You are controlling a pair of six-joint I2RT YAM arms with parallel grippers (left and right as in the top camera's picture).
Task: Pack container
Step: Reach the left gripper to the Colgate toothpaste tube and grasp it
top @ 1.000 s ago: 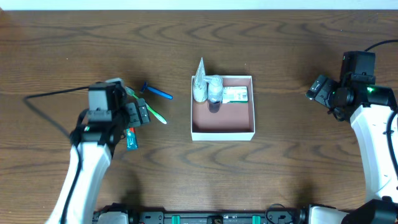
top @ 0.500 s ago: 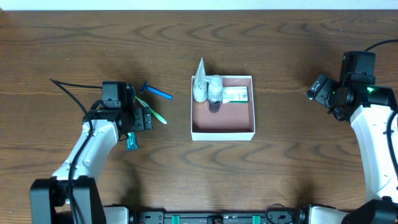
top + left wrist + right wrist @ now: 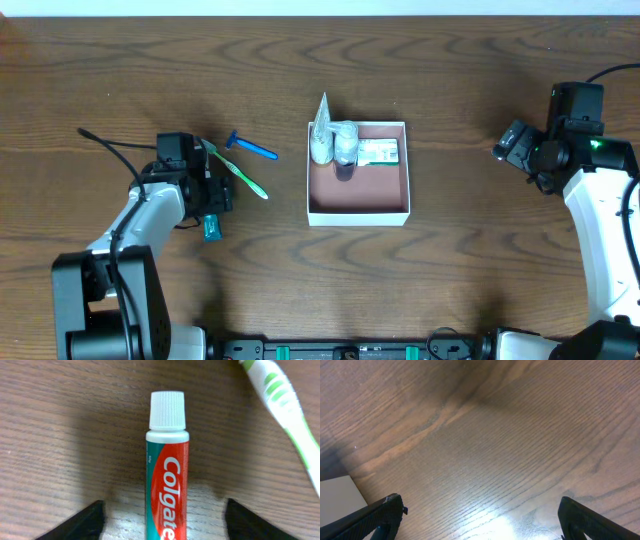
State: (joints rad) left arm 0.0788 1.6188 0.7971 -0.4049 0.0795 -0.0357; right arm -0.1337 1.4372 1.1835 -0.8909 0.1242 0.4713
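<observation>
Several toiletries [image 3: 345,145] in white-walled container [image 3: 365,192]

Left of the square white-walled box [image 3: 358,216], the left arm [image 3: 140,225] has a smooth white plastic link between a black base joint and a blocky black wrist head, and a thin black cable [image 3: 105,145] loops off it. Right of the box, the right arm [image 3: 605,215] has the same white shell and black head, with a small green light [image 3: 597,146] and a second black cable [image 3: 612,72]. Its matte black fingertips [image 3: 375,517] are wedge-shaped.
</observation>
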